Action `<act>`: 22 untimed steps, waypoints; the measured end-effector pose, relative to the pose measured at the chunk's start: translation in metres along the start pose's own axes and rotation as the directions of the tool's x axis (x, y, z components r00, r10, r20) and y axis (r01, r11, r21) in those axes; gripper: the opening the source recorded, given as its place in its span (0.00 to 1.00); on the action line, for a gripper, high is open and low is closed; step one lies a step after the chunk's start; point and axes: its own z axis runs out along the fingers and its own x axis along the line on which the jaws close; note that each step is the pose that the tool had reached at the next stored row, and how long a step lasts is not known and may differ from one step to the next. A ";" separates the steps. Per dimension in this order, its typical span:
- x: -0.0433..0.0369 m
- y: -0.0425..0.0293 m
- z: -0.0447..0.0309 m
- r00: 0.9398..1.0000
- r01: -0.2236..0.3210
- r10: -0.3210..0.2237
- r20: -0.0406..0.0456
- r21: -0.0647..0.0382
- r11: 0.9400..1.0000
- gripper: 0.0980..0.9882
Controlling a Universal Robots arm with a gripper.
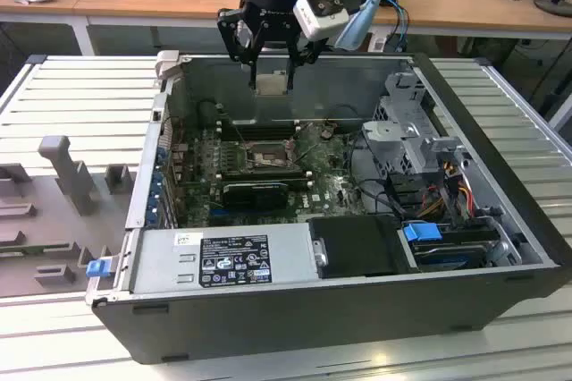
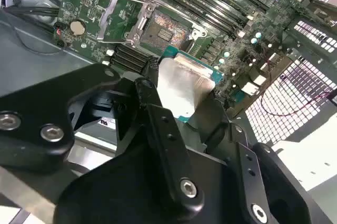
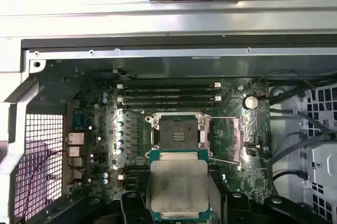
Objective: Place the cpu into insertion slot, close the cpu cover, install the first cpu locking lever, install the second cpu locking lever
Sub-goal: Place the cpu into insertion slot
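Nearest the lens in the second wrist view, the gripper [image 2: 184, 90] shows as black jointed links and bolts. Its fingers [image 2: 158, 124] are clenched on two opposite edges of the cpu [image 2: 185, 84], whose flat grey metal top faces the camera above a thin green rim. In the first wrist view the same gripper [image 3: 179, 195] holds the cpu [image 3: 178, 184] level, its far edge overlapping the picture of the insertion slot [image 3: 178, 133] beyond it. The slot lies bare, its contact field uncovered. The cpu cover [image 3: 235, 139] is swung open and stands just beside the slot, on the side toward the coin battery [image 3: 251, 101]. Long memory slots [image 3: 168, 95] run along the slot's far side. In the exterior view the gripper [image 1: 271, 77] hangs over the open computer case [image 1: 483, 122], near its back wall. The cpu [image 1: 271, 84] sits in the jaws at roughly twelve o'clock from the insertion slot [image 1: 265, 158], well above the board and not touching it. A black card [image 1: 255, 191] lies at six o'clock from the slot. The grey power supply [image 1: 223, 256] lies nearer still, along the case's front wall. The case rests on a ribbed metal table [image 1: 80, 95].
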 end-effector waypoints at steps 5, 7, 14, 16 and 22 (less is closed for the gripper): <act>0.0000 -0.0001 0.0012 0.996 -0.089 0.089 0.008 -0.002 0.996 0.48; 0.0000 -0.0002 0.0019 0.996 -0.089 0.089 0.008 -0.002 0.996 0.48; -0.0001 -0.0003 0.0026 0.995 -0.098 0.098 0.009 -0.002 0.995 0.48; -0.0001 -0.0003 0.0027 0.995 -0.104 0.104 0.009 -0.002 0.995 0.48; -0.0001 -0.0003 0.0029 0.988 -0.152 0.152 0.013 -0.004 0.988 0.48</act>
